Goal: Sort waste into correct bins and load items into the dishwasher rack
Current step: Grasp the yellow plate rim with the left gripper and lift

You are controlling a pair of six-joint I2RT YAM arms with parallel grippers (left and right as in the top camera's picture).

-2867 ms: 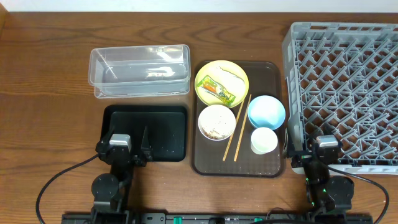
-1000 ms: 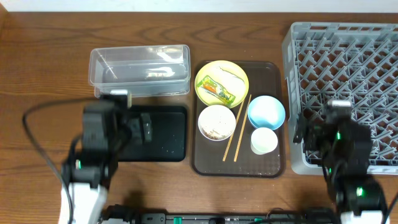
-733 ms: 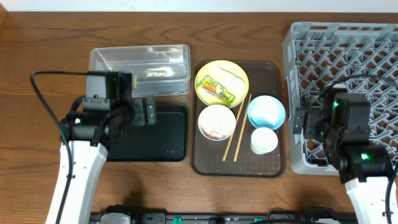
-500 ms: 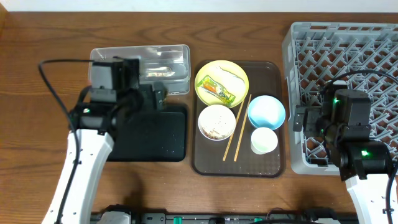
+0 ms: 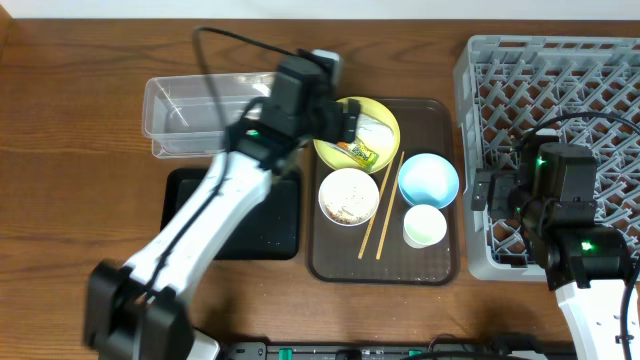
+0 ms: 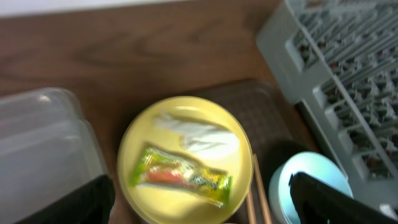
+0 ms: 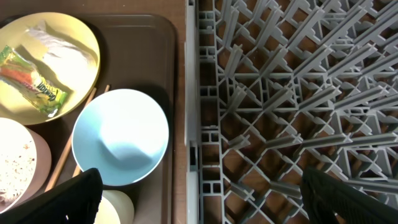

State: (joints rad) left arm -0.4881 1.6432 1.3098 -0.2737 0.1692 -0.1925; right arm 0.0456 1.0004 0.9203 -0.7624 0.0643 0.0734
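Left gripper [image 6: 199, 205] fingers [image 6: 68, 205] visibly parted only from wrist

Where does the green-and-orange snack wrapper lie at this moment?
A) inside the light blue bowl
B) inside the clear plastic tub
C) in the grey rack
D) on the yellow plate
D: in the left wrist view the snack wrapper lies flat on the yellow plate, next to the white scraps.
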